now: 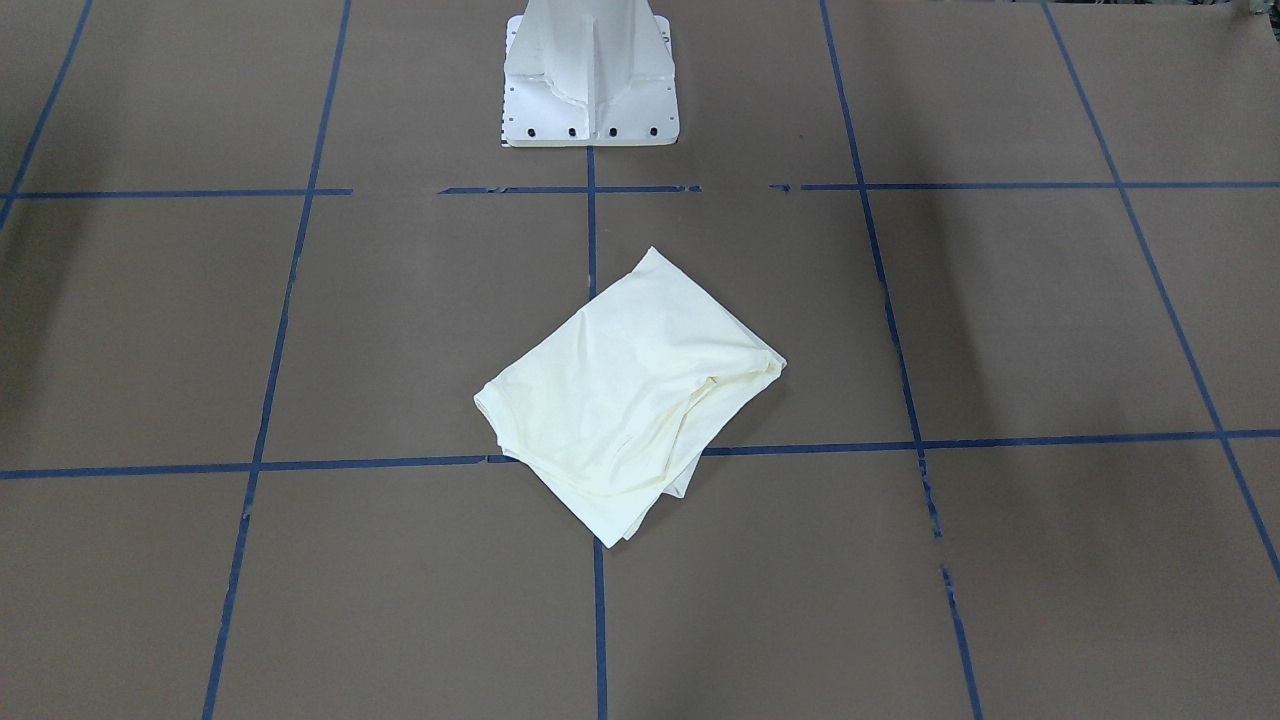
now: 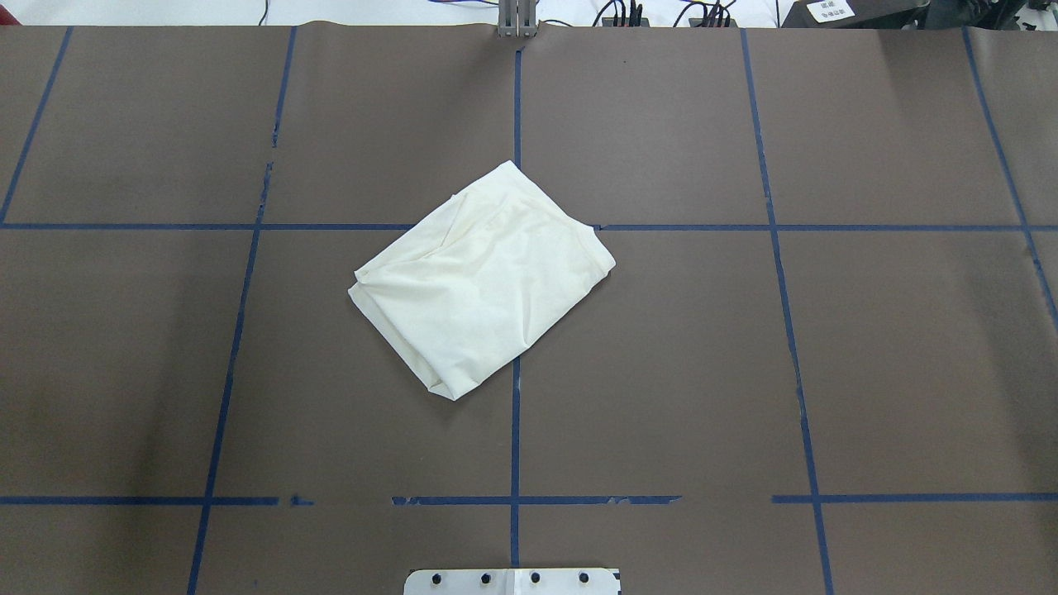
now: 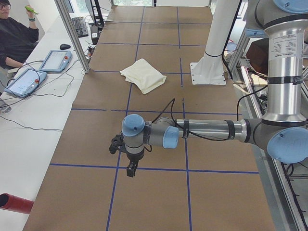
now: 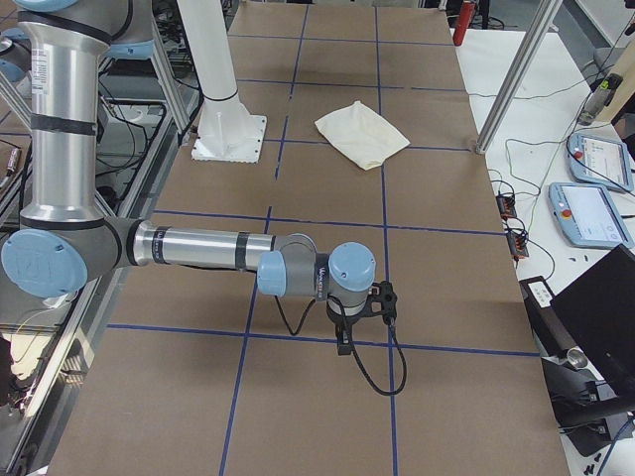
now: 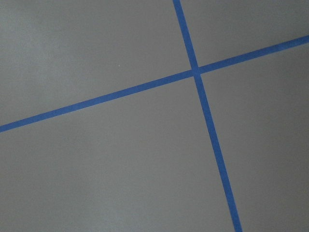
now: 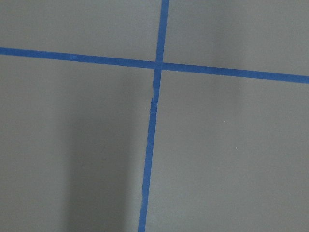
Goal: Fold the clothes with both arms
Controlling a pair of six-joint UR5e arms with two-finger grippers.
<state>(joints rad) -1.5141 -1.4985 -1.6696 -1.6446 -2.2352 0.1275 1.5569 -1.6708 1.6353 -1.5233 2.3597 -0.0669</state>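
Though folded into a skewed bundle at the middle of the bench point(image 2: 744, 372), near the white pedestal point(image 1: 590, 90), the cream T-shirt point(image 2: 483, 281) looks light and limp; I'd pinch its layered corners, which seem loosest on the operators' side. Brown bench stretches wide around it. Both the left pincer point(image 3: 131, 169) and right pincer point(image 4: 344, 342) hang well apart from it; parted or closed, I cannot tell.
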